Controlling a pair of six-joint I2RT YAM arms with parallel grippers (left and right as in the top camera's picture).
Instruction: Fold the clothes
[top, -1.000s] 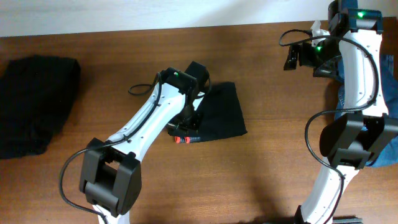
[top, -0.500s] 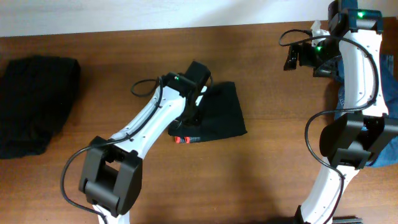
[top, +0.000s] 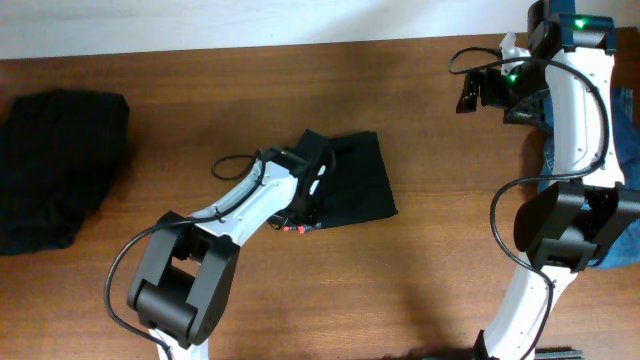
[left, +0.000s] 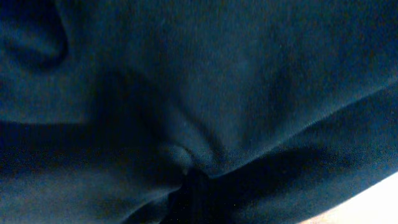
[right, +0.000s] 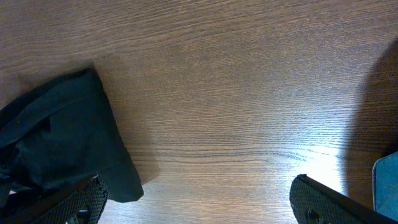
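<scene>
Folded black trousers (top: 360, 180) lie mid-worktop (top: 450, 285), long axis roughly 9 to 3 o'clock, red-striped waistband (top: 293, 227) toward 8 o'clock under the left gripper (top: 304, 205), pressed together on fabric; right gripper (right: 196, 186) spread at 2 o'clock.

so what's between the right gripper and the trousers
Only bare table. The overhead view shows nothing lying between the right gripper and the trousers.

A dark brown wooden table (top: 440, 270) with fine grain fills nearly the whole overhead view. Beyond the table's far edge runs a plain white wall (top: 200, 22). A bright glare patch (right: 323, 163) shines on the table's wood.
</scene>
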